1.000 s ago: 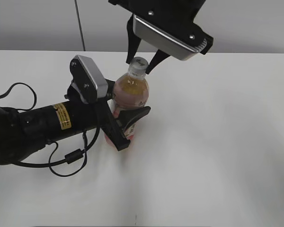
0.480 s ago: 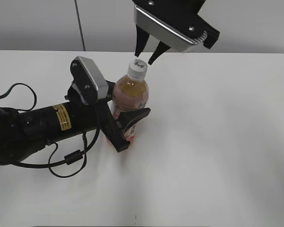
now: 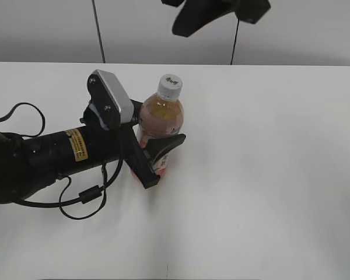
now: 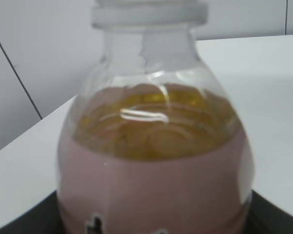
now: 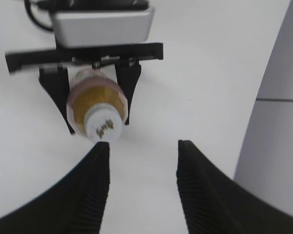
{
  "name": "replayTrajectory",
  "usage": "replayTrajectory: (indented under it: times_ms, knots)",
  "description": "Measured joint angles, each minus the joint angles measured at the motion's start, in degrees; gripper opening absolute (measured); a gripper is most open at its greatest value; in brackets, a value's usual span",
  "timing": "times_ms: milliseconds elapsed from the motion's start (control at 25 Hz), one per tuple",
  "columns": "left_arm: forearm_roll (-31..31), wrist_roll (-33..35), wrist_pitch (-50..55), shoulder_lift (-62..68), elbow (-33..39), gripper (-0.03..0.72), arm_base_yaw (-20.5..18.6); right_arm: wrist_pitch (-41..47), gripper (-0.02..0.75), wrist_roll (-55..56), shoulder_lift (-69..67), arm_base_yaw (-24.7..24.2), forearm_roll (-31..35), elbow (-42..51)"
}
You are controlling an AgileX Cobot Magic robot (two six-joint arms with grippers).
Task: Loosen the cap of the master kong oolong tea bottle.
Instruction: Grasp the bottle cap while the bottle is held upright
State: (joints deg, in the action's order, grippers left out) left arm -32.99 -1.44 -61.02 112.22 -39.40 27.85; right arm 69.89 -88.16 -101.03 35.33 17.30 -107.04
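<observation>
Slim clear plastic bottle of amber tea with a pink label [image 3: 159, 125] stands upright on the white tabletop [image 3: 268, 175], left of centre in the exterior view. Its small round white screw cap w/ a dark logo on top [image 3: 170, 85] sits on the neck, nothing touching it.

Left gripper [image 3: 153, 156] — black, on the arm lying across the table from the left — is closed on the bottle's middle, one finger [image 3: 165, 144] in front, the other hidden behind the bottle. Right wrist view, from above, shows both black fingers flanking the bottle w/ the silver camera housing [image 5: 101, 25] just behind.

Right gripper [image 5: 142, 187]: jaws apart w/ nothing between, ribbed black fingertips [image 5: 98, 165] well above the cap and beside it. In the exterior view only a dark part of that arm [image 3: 213, 11] shows at the top edge; the fingers are cut off there.

Left wrist view is filled by the bottle's shoulder, blurred — label print at the bottom edge unreadable, cap top cropped.

Room: pale grey wall [image 3: 315, 35] behind the table, thin dark vertical lines on it. Black cable [image 3: 81, 201] loops on the table under the left arm.
</observation>
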Motion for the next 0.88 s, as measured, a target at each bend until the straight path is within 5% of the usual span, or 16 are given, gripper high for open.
replayTrajectory:
  times_ms: [120, 280, 480, 600, 880]
  knots:
    - [-0.34, 0.0, 0.15, 0.0, 0.0, 0.42, 0.0, -0.83, 0.396, 20.56, 1.39, 0.0, 4.02, -0.4]
    - [-0.4, 0.05, 0.19, 0.0, 0.0, 0.42, 0.0, -0.98, 0.559, 53.77, 1.09, 0.0, 6.32, -0.63]
    - [-0.46, 0.1, 0.0, 0.0, 0.0, 0.42, 0.0, -0.45, 0.615, 88.16, -1.91, 0.0, 0.51, -0.51]
    - [-0.53, 0.1, -1.13, 0.0, 0.0, 0.42, 0.0, -0.18, 0.594, 100.82, -3.31, -0.06, -1.13, -0.21]
    - [-0.53, 0.1, -1.13, 0.0, 0.0, 0.42, 0.0, -0.14, 0.586, 111.73, -6.67, -0.06, 2.16, -0.21]
